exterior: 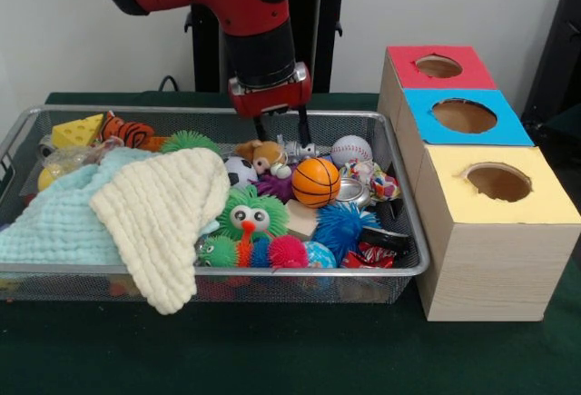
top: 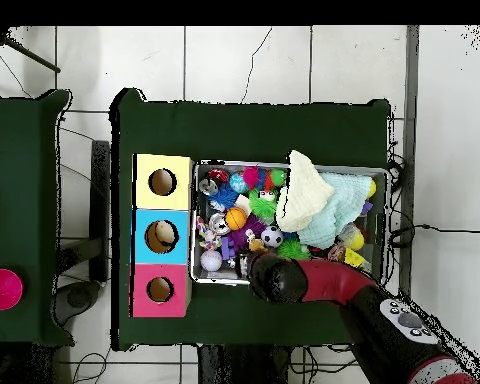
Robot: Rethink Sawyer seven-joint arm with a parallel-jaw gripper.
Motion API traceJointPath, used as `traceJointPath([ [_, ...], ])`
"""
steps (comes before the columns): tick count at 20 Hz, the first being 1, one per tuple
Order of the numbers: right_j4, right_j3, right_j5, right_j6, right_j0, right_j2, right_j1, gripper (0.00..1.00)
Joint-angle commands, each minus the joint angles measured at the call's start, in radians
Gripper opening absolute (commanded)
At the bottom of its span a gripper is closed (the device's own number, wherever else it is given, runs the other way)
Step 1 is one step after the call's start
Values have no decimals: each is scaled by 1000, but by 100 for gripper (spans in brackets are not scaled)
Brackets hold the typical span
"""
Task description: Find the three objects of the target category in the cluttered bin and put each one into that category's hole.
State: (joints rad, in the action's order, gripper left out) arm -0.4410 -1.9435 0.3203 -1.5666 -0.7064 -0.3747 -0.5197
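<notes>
you won't find any readable writing or labels on anything here. your gripper hangs with its two fingers wide apart and holding nothing, over the far side of the wire bin, with the teddy bear just below them. the orange basketball, baseball and soccer ball lie around it in the clutter, and the cream cloth covers the bin's other half.

I see the dark green table carrying a wire mesh bin and, just beside it, a three-hole wooden box.
</notes>
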Motion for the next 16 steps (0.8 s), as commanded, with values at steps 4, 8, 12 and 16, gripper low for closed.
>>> traceJointPath([
  [4, -41, 201, 159, 71, 2, -23, 70, 100],
  [8, -59, 192, 137, 66, -13, -27, 74, 100],
  [12, -51, 195, 163, 94, -38, -51, 63, 100],
  [16, -37, 198, 200, 112, -46, -69, 38, 100],
])
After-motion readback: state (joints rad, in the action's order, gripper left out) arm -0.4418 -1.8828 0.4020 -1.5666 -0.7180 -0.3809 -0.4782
